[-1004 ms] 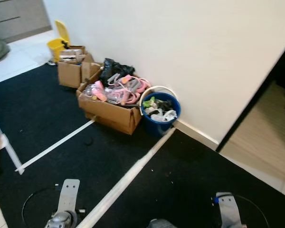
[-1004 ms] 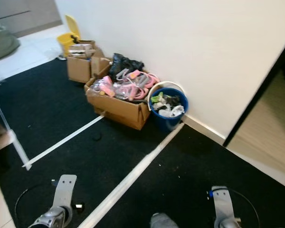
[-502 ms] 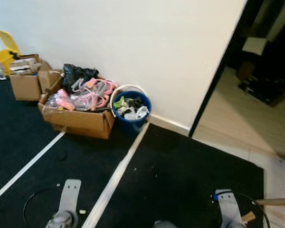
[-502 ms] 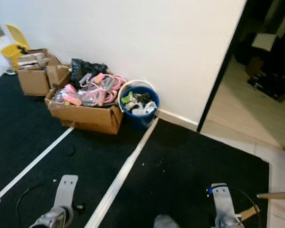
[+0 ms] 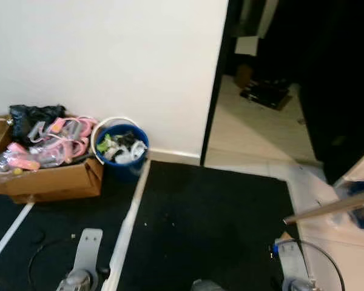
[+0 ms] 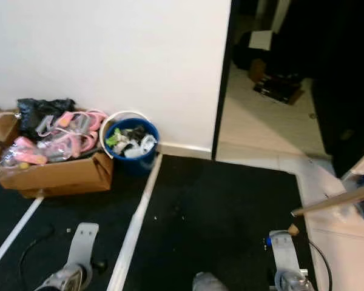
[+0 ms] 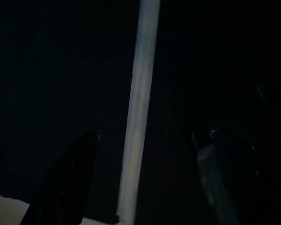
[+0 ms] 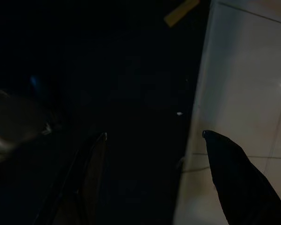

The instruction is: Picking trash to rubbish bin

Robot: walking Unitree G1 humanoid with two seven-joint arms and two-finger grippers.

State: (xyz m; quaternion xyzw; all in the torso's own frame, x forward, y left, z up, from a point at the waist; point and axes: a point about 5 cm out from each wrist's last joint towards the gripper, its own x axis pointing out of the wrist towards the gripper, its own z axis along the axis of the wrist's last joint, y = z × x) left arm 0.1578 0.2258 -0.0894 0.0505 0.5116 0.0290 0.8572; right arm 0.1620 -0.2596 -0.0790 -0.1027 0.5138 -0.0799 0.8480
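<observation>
from my head, the round blue plastic bucket (image 5: 121, 149) already holding scraps stands far left against the white wall, touching an open brown cardboard box (image 5: 45, 177) of pink clutter; both arms hang low. in my left wrist view, my left gripper (image 7: 145, 183) hangs spread apart and empty over a pale floor strip (image 7: 138, 112). in my right wrist view, my right gripper (image 8: 175, 180) is spread too, holding nothing, so i judge the next pickup hasn't begun.

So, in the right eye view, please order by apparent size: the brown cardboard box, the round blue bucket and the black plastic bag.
1. Brown cardboard box, clearly largest.
2. Round blue bucket.
3. Black plastic bag, though the box's contents partly hide it, so its place after the bucket is unsure.
</observation>
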